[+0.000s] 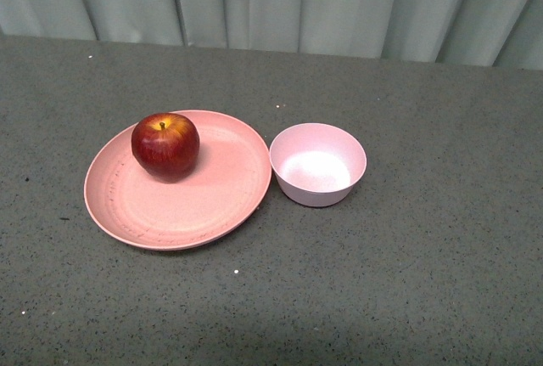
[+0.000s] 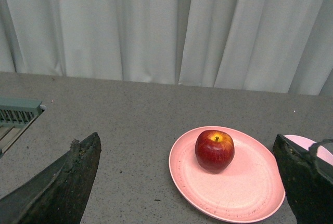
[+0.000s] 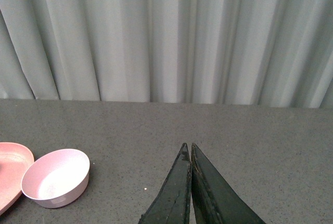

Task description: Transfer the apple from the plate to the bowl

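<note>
- Nearest the left wrist camera, we saw the left pincer (image 2: 186, 137) released, its two dark fingers spread wide apart and holding nothing; both fingers were cut off by the picture's edge.
- In the right wrist view, the right pincer (image 3: 189, 146) was clenched, its fingers meeting at the tips with nothing between them; their bases ran out of the picture.
- Neither arm showed in the front view, so we could not tell from it how high the pincers stood above the counter (image 1: 407, 281).
- The grey speckled counter carried the plate (image 1: 187, 213) towards the left, with its whole rim in sight from the front.
- The apple (image 1: 165, 145) sat upright on the plate, stem up, on the plate's far left part and well apart from both pincers.
- The bowl (image 1: 316, 194) stood just to the right of the plate; we could not tell whether their rims touched. Its inside looked bare.
- From the left wrist, most of the bowl was hidden behind a pincer finger; from the right wrist, only a sliver of the plate showed.
- A slatted grey-green grille (image 2: 18, 110) lay at the counter's edge, cut off and hard to make out.
- Farthest back hung a pale pleated curtain (image 1: 297, 1).
</note>
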`<state>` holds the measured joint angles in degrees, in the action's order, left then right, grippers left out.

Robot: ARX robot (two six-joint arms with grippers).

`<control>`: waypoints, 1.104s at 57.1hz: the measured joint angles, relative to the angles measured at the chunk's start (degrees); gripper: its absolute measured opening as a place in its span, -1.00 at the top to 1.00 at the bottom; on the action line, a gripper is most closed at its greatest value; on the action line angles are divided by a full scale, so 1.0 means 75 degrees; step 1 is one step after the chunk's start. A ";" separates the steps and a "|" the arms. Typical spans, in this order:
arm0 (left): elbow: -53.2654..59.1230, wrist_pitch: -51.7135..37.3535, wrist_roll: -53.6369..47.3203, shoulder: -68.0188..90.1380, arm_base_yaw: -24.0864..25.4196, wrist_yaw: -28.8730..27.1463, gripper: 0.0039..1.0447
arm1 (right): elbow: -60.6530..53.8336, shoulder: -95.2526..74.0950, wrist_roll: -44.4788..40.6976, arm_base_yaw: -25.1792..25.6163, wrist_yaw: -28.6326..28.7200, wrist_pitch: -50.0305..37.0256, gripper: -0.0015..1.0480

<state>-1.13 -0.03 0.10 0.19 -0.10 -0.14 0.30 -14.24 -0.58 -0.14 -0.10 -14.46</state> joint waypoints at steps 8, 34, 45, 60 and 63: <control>0.0000 0.0000 0.0000 0.0000 0.0000 0.0000 -0.88 | 0.0000 0.0405 0.0000 0.0000 0.0003 0.0405 0.98; 0.0000 0.0000 0.0000 0.0000 0.0000 0.0000 -0.88 | 0.0006 0.1859 -0.0006 0.0000 0.0017 0.1918 0.97; 0.0000 0.0000 0.0000 0.0000 0.0000 0.0000 -0.88 | 0.0006 0.1865 0.0000 0.0000 0.0020 0.1918 0.25; -0.0143 -0.0198 0.0493 0.1629 -0.0947 -0.3316 -0.88 | 0.0006 0.1865 0.0000 0.0009 0.0020 0.1918 -0.63; -0.0189 -0.0629 0.0527 0.2034 -0.0906 -0.3112 -0.88 | 0.0006 0.1868 0.0000 0.0009 0.0026 0.1918 -0.77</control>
<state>-2.55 -4.75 4.05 15.44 -6.90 -23.49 0.34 -0.23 -0.58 -0.08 0.10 -0.08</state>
